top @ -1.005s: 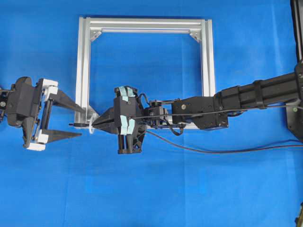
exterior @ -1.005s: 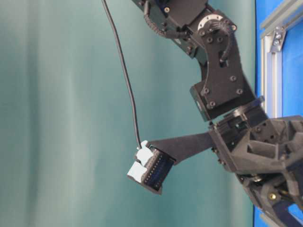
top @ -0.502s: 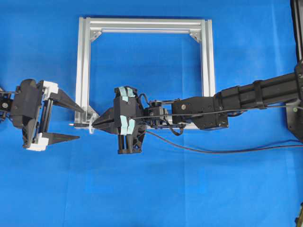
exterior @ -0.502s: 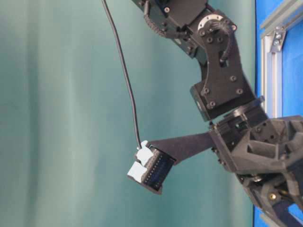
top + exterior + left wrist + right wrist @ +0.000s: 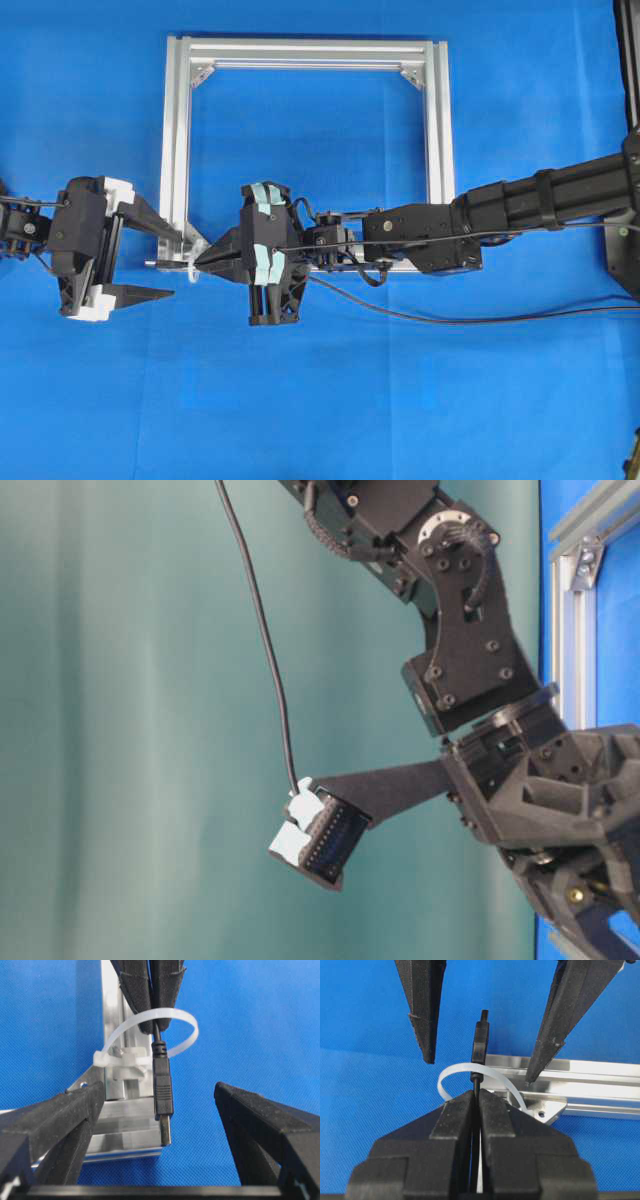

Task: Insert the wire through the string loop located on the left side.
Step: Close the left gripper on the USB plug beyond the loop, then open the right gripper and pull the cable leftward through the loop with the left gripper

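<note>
The right hand [image 5: 476,1102] is pressed together on the wire [image 5: 480,1042], pinching it just behind the plug. The plug pokes out past the fingertips through the string loop [image 5: 182,1022], a white band tied at the corner of the aluminium frame [image 5: 438,130]. The left hand [image 5: 150,262] is spread wide, its fingers [image 5: 260,1115] on either side of the plug without touching it. Behind the right hand, the wire trails over the blue surface [image 5: 350,400].

Brushed aluminium frame [image 5: 177,150], blue cloth [image 5: 320,400]
</note>
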Available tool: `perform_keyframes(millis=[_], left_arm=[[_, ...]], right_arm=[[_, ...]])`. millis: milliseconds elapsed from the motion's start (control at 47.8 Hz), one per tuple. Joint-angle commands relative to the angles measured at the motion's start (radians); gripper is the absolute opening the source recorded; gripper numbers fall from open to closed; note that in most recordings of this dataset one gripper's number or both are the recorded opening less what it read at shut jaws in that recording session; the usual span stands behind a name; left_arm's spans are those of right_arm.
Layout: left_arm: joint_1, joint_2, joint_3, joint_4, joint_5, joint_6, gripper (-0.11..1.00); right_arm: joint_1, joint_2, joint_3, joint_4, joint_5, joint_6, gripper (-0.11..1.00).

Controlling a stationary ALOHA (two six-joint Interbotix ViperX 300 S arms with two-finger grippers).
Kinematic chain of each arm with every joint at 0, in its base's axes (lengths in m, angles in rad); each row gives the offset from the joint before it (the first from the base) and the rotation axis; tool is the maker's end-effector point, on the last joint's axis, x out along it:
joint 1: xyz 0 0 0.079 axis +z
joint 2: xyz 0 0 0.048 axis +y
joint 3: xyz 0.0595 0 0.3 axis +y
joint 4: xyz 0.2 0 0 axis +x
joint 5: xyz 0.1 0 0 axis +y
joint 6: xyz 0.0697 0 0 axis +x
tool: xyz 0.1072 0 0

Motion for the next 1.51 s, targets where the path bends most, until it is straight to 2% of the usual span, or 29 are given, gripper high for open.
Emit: perform_keyframes(millis=[0,440,544,586,774,858,1486], left_arm=[[-0.003,-0.008,-0.008,0.002,-0.006,0.000,0.88],[-0.003,-0.008,-0.012,0.002,-0.008,0.002,0.87],[-0.003,-0.006,-0.012,0.002,-0.006,0.005,0.82],[-0.003,-0.008,-0.012,0.002,-0.008,0.005,0.76],[-0.002,-0.008,-0.014,0.002,-0.006,0.002,0.23],[-0.002,-0.008,-0.014,0.002,-0.008,0.000,0.06],[-0.002,-0.008,-0.014,0.000,-0.006,0.000,0.07]], right_arm=[[-0.002,-0.021,-0.012,0.000,-0.006,-0.002,0.00],[-0.002,-0.021,-0.011,0.000,-0.005,-0.002,0.00],[-0.002,-0.020,-0.012,0.000,-0.005,-0.002,0.00],[-0.002,-0.021,-0.011,0.000,-0.003,-0.002,0.00],[-0.002,-0.020,-0.011,-0.002,-0.002,0.000,0.00],[-0.002,-0.020,-0.012,-0.002,-0.002,-0.002,0.00],[-0.002,-0.021,-0.011,-0.020,-0.002,-0.003,0.00]])
